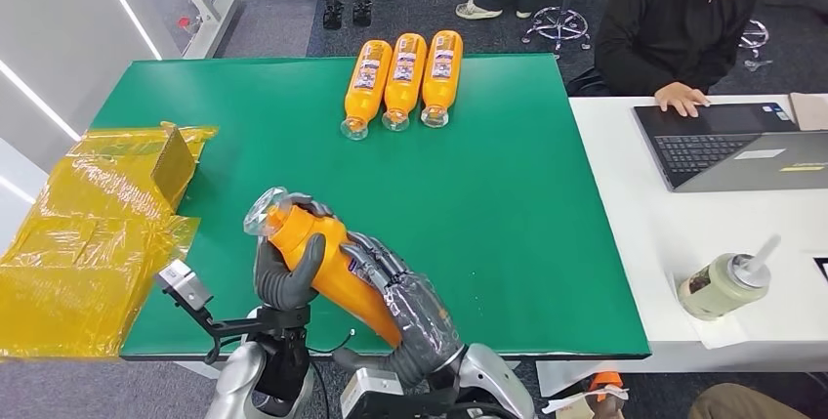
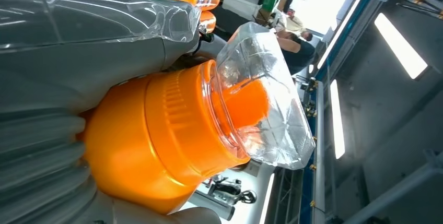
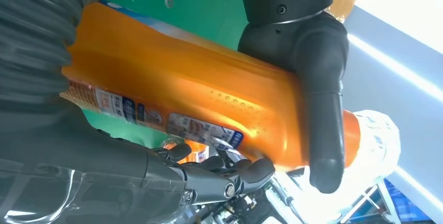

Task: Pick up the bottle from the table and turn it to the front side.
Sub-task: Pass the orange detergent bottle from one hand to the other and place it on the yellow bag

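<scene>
Both hands wrapped around one orange bottle, lifted above the near edge of the green table. Left hand clasped around the bottle's upper part, just below the clear cap, thick grey thumb laid across the orange body. Right hand closed around the lower part, dark fingers curled over the side, a film of clear plastic over the grey cover. Bottle tilted, cap end up and away toward the left, base down toward the right wrist. From the left wrist: same bottle seen close, orange shoulder and ribbed neck under the clear faceted cap, left hand pressed along it. From the right wrist: bottle lying lengthwise across the palm, printed label on the side facing the right hand's fingertips, left hand reaching round near the cap, right hand beneath. Farther ahead of both hands, well apart, three more orange bottles lying side by side on the table, caps toward the robot. Off to the left of the left hand, crumpled yellow wrapping over the table's edge. Off to the right, on a white table, an open laptop with a person's hand on it, and a pale lidded cup nearer.
</scene>
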Controlling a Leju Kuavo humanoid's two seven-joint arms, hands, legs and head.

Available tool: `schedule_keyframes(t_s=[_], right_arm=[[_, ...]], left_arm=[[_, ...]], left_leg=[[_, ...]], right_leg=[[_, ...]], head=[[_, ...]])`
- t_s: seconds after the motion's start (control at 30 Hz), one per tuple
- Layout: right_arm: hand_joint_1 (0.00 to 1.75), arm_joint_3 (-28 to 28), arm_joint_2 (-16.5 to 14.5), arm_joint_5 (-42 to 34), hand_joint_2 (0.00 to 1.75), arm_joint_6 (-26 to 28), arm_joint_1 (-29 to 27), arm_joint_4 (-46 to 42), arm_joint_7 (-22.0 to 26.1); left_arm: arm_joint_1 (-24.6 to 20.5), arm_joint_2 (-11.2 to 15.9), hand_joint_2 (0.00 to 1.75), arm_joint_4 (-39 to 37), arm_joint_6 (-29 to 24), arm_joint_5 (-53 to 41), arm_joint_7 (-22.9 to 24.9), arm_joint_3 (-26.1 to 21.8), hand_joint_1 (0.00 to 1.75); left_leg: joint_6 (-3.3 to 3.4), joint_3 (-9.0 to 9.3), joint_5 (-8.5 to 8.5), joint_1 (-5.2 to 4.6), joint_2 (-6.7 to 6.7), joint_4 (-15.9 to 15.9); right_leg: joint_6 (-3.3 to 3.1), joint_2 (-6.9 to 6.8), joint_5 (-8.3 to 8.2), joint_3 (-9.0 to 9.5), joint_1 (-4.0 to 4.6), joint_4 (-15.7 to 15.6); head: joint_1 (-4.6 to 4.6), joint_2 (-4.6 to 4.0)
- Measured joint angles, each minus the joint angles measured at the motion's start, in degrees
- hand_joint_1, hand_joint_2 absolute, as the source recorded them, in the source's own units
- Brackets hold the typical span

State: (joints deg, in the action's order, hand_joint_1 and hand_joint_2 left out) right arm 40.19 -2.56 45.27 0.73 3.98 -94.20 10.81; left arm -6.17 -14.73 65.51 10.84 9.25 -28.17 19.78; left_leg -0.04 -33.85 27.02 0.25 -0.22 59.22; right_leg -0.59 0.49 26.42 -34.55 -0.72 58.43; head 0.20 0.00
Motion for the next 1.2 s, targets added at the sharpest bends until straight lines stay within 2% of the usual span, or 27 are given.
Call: schedule_keyframes(t_s=[0.17, 0.33, 0.43, 0.8, 1.0, 1.2], right_arm=[[0.0, 0.1, 0.0, -1.6, 1.75, 2.7, -0.4, -0.3, 1.8], [0.0, 0.6, 0.3, -3.2, 1.75, 4.0, -0.4, 0.0, 3.8], [0.0, 0.9, 0.6, -4.3, 1.75, 4.5, -0.3, 0.7, 5.0], [0.0, 1.5, 2.5, -6.0, 1.75, 7.5, -0.5, 3.6, 7.4], [0.0, 1.9, 5.2, -8.6, 1.75, 10.0, -0.7, 5.1, 9.2], [0.0, 2.4, 6.5, -9.7, 1.75, 11.1, -0.7, 6.4, 9.8]], left_arm=[[0.0, 0.0, 1.75, -0.3, -1.3, -0.8, 0.0, 0.0, 1.75], [-0.3, 0.6, 1.75, -0.3, -6.6, -7.0, -0.8, -0.1, 1.75], [-0.9, 1.6, 1.75, 0.1, -7.5, -10.1, -0.5, -1.0, 1.75], [-4.2, 7.1, 1.75, 4.5, -0.7, -9.4, 1.2, -4.7, 1.75], [-6.8, 11.0, 1.75, 7.2, -5.1, -16.9, 2.0, -4.7, 1.75], [-7.1, 16.1, 1.75, 9.0, -12.5, -30.2, 2.9, -4.7, 1.75]], left_leg=[[0.0, 0.0, 0.0, 0.0, 0.0, 0.0], [0.0, 0.0, 0.0, 0.0, 0.0, 0.0], [-0.01, 0.0, 0.0, 0.01, 0.0, 0.0], [-0.04, 0.01, -0.03, 0.02, -0.01, 0.0], [-0.05, 0.01, -0.04, 0.01, 0.0, 0.0], [-0.05, 0.02, -0.04, 0.03, 0.01, 0.0]], right_leg=[[0.0, 0.0, 0.0, 0.0, 0.0, 0.0], [0.0, 0.0, 0.0, 0.0, 0.0, 0.0], [0.0, 0.0, 0.0, 0.0, 0.0, 0.0], [0.0, 0.0, 0.0, 0.0, 0.01, 0.0], [-0.01, 0.01, -0.01, 0.03, 0.01, 0.0], [-0.01, 0.03, 0.0, -0.01, 0.01, 0.0]], head=[[0.0, 0.0], [0.0, 0.0], [0.0, 0.0], [0.0, 0.0], [0.0, 0.0], [-0.01, 0.0]])
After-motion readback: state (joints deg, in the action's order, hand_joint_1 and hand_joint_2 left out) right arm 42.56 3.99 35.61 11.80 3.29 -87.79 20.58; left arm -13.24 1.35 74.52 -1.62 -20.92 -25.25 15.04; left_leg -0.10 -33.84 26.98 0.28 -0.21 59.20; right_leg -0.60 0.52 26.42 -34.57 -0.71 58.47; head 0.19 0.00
